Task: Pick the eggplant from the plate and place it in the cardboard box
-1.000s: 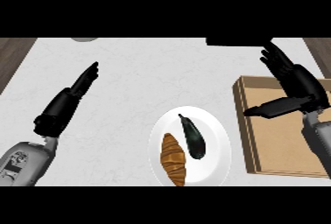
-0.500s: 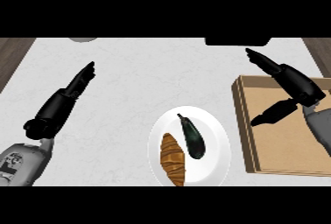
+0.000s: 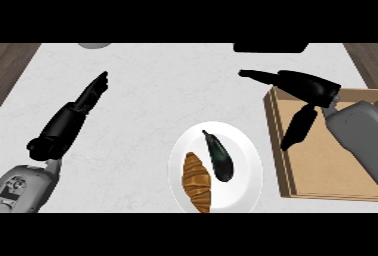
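Left hand [image 3: 74, 112] lies over the left part of the counter [image 3: 170, 80], fingers straight and together, pointing up and away; it holds nothing.

One white plate [image 3: 247, 165] sits at centre, toward the near edge. Two items on it: one croissant [image 3: 196, 182] on the left half, one dark eggplant [image 3: 218, 156] just to its right, stem end toward the far side. The two lie side by side, close together; touching or not, cannot tell.

One cardboard box [image 3: 275, 135] stands just right of the plate, open-topped, with low walls. Its visible floor holds nothing.

Right hand [image 3: 306, 87] hangs above the box's far left corner, fingers stretched out toward the left, thumb hanging down over the box wall; wide, holding nothing.

Counter top is pale grey marble-like stone. Brown wood strips show at the far left and far right. One grey round object [image 3: 94, 45] and one black object [image 3: 270, 47] are cut off at the far edge.
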Robot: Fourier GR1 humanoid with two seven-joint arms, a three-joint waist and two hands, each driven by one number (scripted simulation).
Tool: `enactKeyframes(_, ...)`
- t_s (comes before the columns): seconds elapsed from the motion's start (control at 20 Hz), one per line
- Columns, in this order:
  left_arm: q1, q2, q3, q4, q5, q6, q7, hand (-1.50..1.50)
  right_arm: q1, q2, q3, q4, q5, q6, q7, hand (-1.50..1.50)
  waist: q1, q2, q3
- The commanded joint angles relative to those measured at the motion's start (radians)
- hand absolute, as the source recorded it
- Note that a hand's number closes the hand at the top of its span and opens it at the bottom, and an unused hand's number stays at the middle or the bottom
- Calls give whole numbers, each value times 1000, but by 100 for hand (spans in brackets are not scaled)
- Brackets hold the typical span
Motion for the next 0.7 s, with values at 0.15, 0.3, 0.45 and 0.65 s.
enactKeyframes(0.15, 9, -35, 9, -15, -26, 10, 22, 0, -73, 78, 74, -133, 60, 126, 252, -150, -16, -4, 1)
enactKeyframes(0.3, 25, -34, 3, -6, -58, -3, 4, 0, -85, 115, 73, -161, 42, 201, 369, -150, -17, -3, 0)
enactKeyframes(0.45, 25, -47, 35, 15, -49, -8, -26, 0, -88, 183, 82, -204, 23, 242, 521, -150, -19, -4, 0)
enactKeyframes(0.65, 28, -32, 74, -14, -49, -50, 18, 0, -93, 283, 44, -147, 57, 261, 586, -150, -12, -1, 1)
